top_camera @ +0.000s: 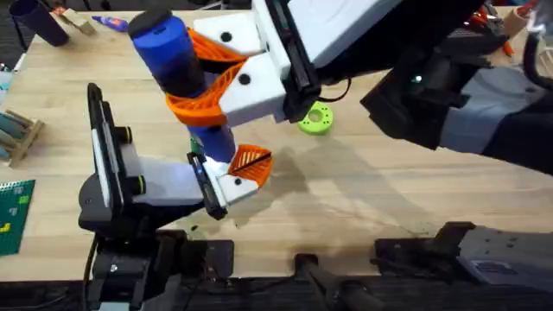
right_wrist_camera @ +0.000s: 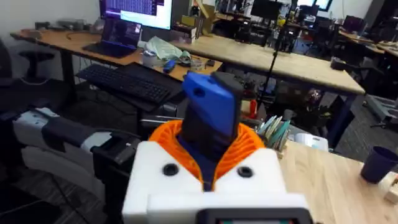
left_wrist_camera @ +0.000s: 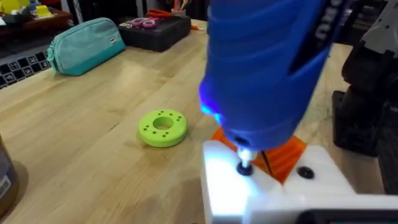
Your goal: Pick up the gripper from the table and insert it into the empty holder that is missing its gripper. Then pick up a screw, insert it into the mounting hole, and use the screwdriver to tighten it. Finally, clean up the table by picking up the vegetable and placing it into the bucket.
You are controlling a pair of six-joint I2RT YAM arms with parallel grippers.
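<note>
My right gripper (top_camera: 195,82) reaches across from the right, its orange-padded white fingers shut on the blue screwdriver (top_camera: 173,52), which stands nearly upright. The right wrist view shows the same grip (right_wrist_camera: 211,146) on the screwdriver's black band (right_wrist_camera: 211,124). The small white gripper (top_camera: 242,170) with its orange wedge sits at the end of the holder (top_camera: 160,177), away from the tall black plate (top_camera: 99,147). In the left wrist view the screwdriver's (left_wrist_camera: 267,68) lit tip rests on a screw (left_wrist_camera: 244,167) in that white block (left_wrist_camera: 273,196). The vegetable is out of view.
A green disc (top_camera: 315,118) (left_wrist_camera: 162,128) lies on the table (top_camera: 371,190) just beyond the holder. A green board (top_camera: 13,216), a wooden rack (top_camera: 17,134), a dark cup (top_camera: 39,19) and a pen (top_camera: 112,23) line the left and far edges. A teal pouch (left_wrist_camera: 84,37) lies farther off.
</note>
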